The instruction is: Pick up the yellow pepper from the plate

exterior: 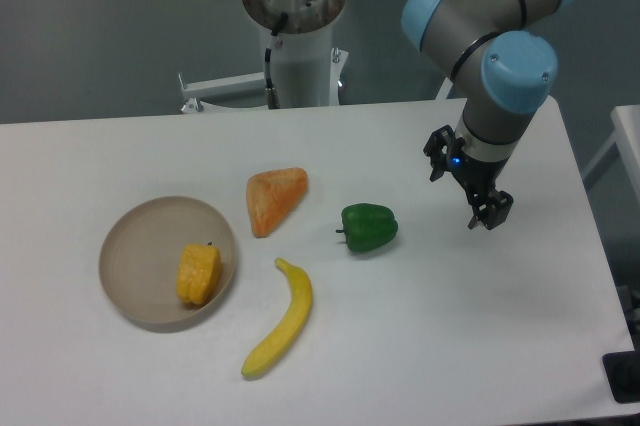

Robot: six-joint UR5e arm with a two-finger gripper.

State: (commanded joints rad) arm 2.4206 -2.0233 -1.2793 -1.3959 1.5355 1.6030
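The yellow pepper, small and lobed, lies on the right side of the round beige plate at the left of the table. My gripper hangs over the table's right part, far from the plate and to the right of the green pepper. Its two dark fingers stand apart, so it is open, and nothing is between them.
A pale orange wedge lies just up and right of the plate. A long yellow banana lies diagonally below the wedge, close to the plate's right rim. A green pepper sits between the plate and the gripper. The arm's base column stands behind the table.
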